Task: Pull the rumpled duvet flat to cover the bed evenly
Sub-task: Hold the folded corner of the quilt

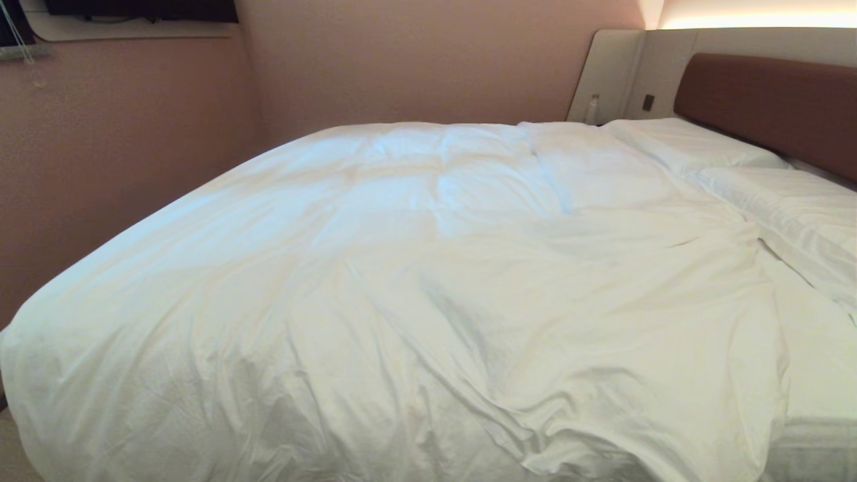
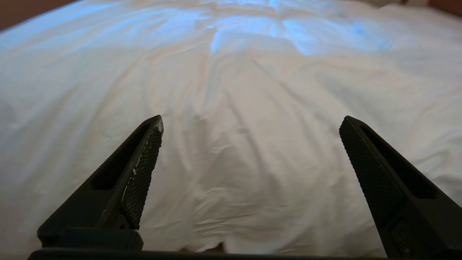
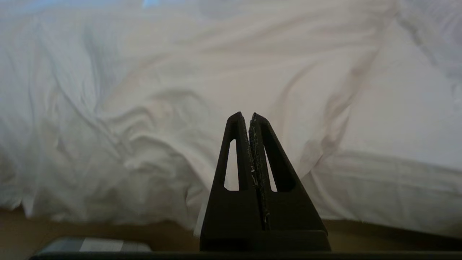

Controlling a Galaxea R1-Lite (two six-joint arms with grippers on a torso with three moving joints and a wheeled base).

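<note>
Duvet (image 1: 415,301) lay rumpled over the bed (image 1: 763,100).
Left gripper (image 2: 251,122) gaped wide, duvet ahead; right gripper (image 3: 248,117) was pinched together, empty, facing its hanging edge.

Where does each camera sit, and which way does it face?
Head view: on the robot's head by the bed's near side, looking forward and down across the duvet to the pillows and headboard; no arm shows.
Left wrist view: behind the left hand, facing across the duvet top; both fingers show, spread wide.
Right wrist view: behind the right hand, facing the duvet's hanging near edge and bare sheet; fingers pressed together, empty.
Shared: all three show the white duvet.
</note>
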